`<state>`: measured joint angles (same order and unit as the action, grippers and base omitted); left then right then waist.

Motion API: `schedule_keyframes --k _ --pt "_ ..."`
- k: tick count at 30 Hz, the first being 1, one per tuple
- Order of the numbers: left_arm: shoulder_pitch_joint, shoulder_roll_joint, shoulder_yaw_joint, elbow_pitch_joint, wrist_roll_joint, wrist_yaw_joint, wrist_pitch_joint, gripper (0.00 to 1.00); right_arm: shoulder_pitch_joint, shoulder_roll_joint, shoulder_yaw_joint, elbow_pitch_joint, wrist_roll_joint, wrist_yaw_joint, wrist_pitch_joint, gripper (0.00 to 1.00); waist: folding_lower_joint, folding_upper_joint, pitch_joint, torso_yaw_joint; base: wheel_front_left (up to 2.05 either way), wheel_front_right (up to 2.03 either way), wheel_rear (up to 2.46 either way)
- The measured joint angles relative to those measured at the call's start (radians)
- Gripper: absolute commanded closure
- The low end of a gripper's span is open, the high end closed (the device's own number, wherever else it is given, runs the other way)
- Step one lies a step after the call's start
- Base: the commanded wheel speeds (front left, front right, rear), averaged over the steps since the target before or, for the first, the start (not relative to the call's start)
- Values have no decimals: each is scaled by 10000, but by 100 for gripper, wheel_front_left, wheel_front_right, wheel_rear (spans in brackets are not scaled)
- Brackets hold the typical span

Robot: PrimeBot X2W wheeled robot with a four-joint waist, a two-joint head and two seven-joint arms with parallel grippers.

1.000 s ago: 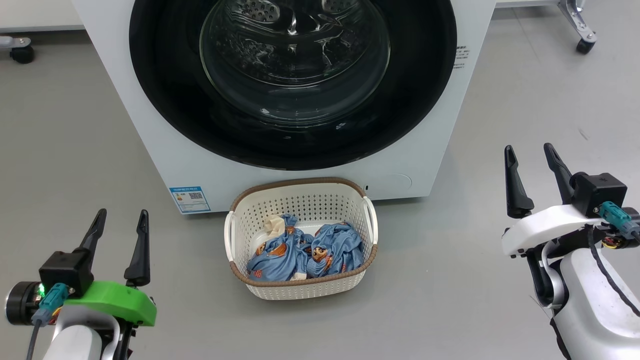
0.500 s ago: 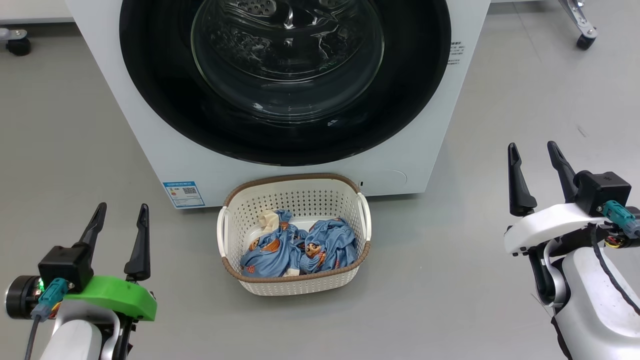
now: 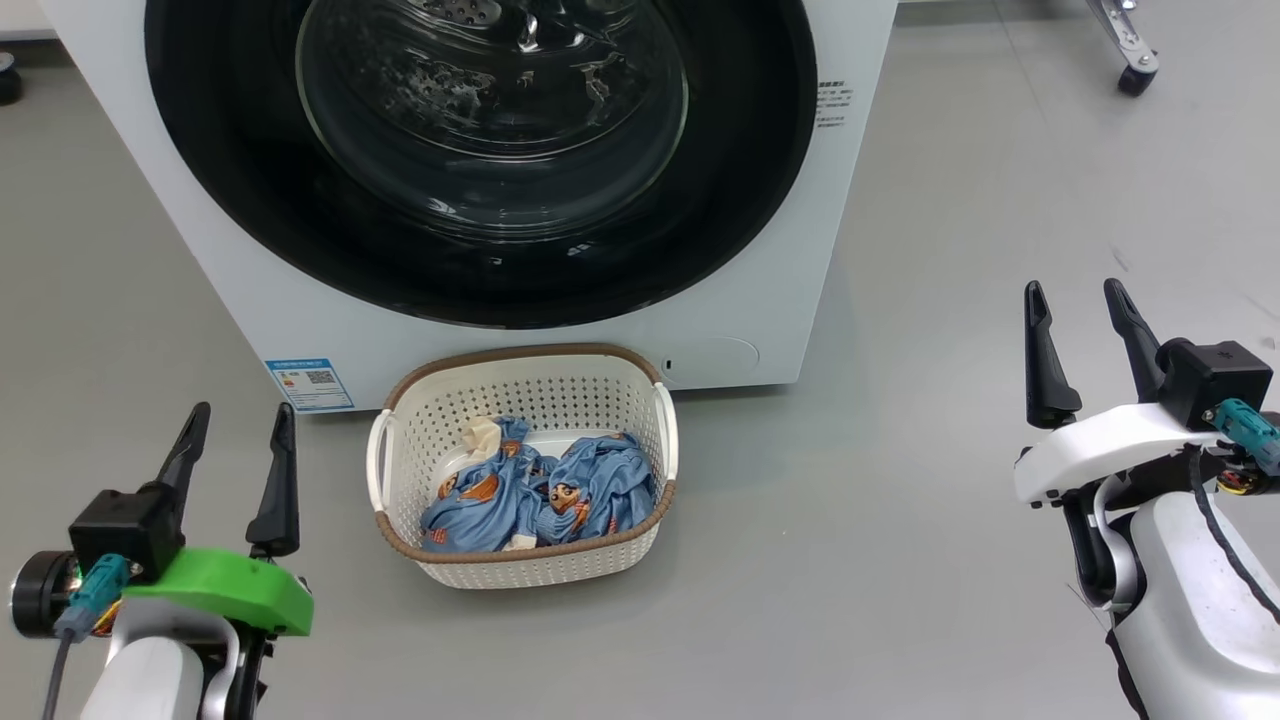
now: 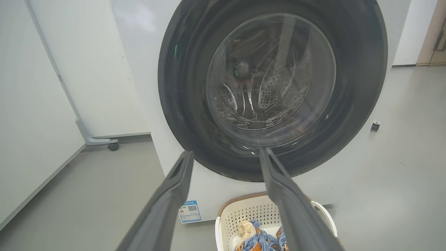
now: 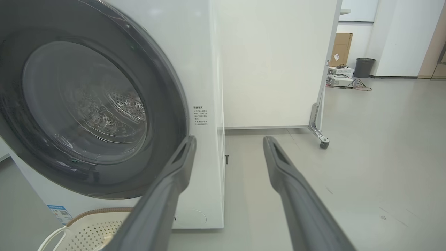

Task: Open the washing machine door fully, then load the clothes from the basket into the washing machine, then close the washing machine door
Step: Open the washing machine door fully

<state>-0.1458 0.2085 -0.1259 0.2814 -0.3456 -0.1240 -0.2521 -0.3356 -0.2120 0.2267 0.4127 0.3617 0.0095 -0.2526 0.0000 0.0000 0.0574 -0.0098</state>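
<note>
Washing machine door [image 3: 480, 290], big round glossy black rim with bulging glass, sits shut on the white front-loader [image 3: 770, 300], far centre. I'd hook its rim edge and swing it fully wide, clear of the cream perforated basket [image 3: 520, 565] on its near side. Left jaws and right jaws: apart, empty.

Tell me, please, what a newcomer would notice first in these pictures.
The washing machine door, a shut glossy black ring around bulging glass, dominates the top of the head view. Just below it stands the basket holding the blue printed clothes, flanked by the left gripper and right gripper, both open.
</note>
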Motion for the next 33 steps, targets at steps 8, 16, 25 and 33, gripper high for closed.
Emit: schedule_keyframes --k 8,16,25,33 --pt "-63 -100 217 -86 -79 -2 0 0 1 92 -155 -29 -21 67 0 0 0 0 -19 16 79 79 -157" --pt "-59 -111 161 -121 -69 -4 0 0 4 109 -196 -35 -58 104 0 0 0 0 -80 18 59 59 -119" --pt "-24 -146 174 -228 -67 -4 0 0 29 148 -267 -35 -111 163 0 0 0 0 -163 34 39 39 -78" --pt "24 -236 236 -288 -67 -33 0 0 132 169 -324 -33 -121 201 0 0 0 0 -202 54 18 18 -37"
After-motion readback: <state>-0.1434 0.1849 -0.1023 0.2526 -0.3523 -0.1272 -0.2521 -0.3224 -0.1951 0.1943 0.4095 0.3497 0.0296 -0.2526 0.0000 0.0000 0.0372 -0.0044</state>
